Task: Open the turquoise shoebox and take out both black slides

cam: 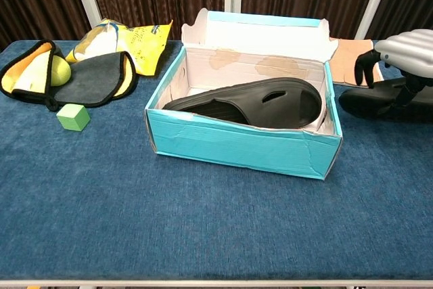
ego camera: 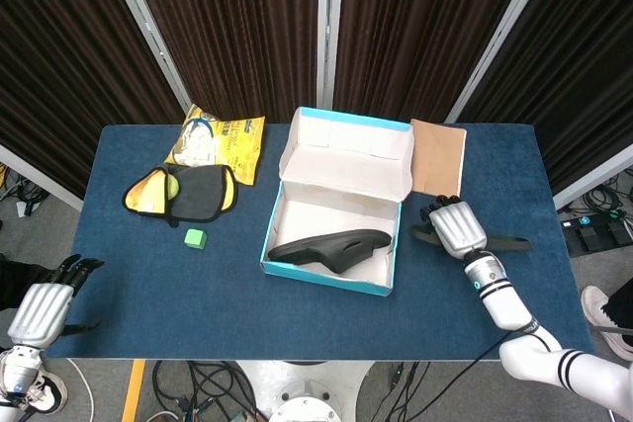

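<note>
The turquoise shoebox (ego camera: pixel 326 275) (cam: pixel 237 144) stands mid-table with its lid tipped up and back. One black slide (ego camera: pixel 331 246) (cam: pixel 257 103) lies inside it. The other black slide (ego camera: pixel 506 242) (cam: pixel 379 105) rests on the blue table just right of the box. My right hand (ego camera: pixel 455 226) (cam: pixel 406 55) sits on top of that slide, fingers curled down around it, and hides its middle. My left hand (ego camera: pixel 45 308) hangs off the table's front left corner, fingers apart and holding nothing.
A brown cardboard sheet (ego camera: pixel 438 155) (cam: pixel 348 59) lies behind the right hand. At the back left are a yellow snack bag (ego camera: pixel 216 142), a black-and-yellow cloth (ego camera: pixel 183 193) with a green ball and a green cube (ego camera: pixel 195 237) (cam: pixel 73 116).
</note>
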Available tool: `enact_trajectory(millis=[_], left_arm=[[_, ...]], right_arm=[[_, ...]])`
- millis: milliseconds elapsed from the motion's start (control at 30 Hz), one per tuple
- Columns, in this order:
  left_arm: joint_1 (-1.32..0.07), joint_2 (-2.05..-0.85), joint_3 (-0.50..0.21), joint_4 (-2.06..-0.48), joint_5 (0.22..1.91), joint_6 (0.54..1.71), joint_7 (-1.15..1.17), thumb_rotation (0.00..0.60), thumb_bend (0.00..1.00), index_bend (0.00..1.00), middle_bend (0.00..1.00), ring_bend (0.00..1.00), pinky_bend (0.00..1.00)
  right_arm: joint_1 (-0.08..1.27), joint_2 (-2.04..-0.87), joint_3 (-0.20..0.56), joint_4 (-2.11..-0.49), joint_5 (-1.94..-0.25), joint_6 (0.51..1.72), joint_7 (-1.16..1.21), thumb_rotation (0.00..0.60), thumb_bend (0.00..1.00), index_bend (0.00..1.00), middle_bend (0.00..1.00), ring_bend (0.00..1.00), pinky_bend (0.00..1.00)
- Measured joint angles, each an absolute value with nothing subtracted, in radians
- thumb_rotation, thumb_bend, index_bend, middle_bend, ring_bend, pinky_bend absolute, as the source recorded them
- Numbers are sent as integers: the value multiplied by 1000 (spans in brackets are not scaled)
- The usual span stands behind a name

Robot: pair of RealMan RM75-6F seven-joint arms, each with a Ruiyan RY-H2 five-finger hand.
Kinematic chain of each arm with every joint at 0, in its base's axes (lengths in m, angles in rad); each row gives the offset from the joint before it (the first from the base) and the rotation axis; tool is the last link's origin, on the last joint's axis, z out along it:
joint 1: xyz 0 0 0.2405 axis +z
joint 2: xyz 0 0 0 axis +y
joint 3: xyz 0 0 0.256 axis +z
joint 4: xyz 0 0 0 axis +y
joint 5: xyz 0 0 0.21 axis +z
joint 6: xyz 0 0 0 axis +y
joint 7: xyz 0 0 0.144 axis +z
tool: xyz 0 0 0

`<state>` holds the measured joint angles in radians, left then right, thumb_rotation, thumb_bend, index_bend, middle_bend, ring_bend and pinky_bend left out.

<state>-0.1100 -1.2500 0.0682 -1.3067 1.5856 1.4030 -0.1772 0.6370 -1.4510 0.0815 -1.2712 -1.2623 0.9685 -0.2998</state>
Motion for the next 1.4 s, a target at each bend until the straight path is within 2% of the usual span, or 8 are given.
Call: enact_trajectory(millis=[133,367,633,800,933,1167,1400], left_arm=[[-111,-1249,67,-1310,1587,1404,-179,600,4,157,148,81,294],[-113,-1246,66,-1317,1588,1407,-181,600,3,157,148,81,295],[-115,-1242,66,-1327,1590,1405,-177,600,4,157,148,81,294],[-115,-1239,67,-1328,1592,1407,-179,600,4,157,148,81,294],[-114,-1238,66,-1328,1590,1409,-181,600,4,158,148,81,295],[-112,-1236,67,-1321,1584,1404,-187,600,4,157,148,81,294],[-113,-1226,66,-1324,1581,1403,-201,600,4,157,148,81,294]], right_arm=[[639,-1433,81,-1300,-1254,947,-303,600,0,245,302,82,152],[638,-1389,84,-1388,-1245,931,-299,600,0,184,269,50,128],[640,-1303,118,-1561,-1274,947,-223,600,0,174,273,64,159],[676,-1265,173,-1648,-1295,958,-219,600,0,173,281,74,174],[727,-1276,199,-1659,-1250,913,-246,600,0,173,279,74,183],[853,-1375,229,-1624,-1118,792,-334,600,0,171,267,73,187],[946,-1434,225,-1590,-1011,735,-424,600,0,125,233,51,175]])
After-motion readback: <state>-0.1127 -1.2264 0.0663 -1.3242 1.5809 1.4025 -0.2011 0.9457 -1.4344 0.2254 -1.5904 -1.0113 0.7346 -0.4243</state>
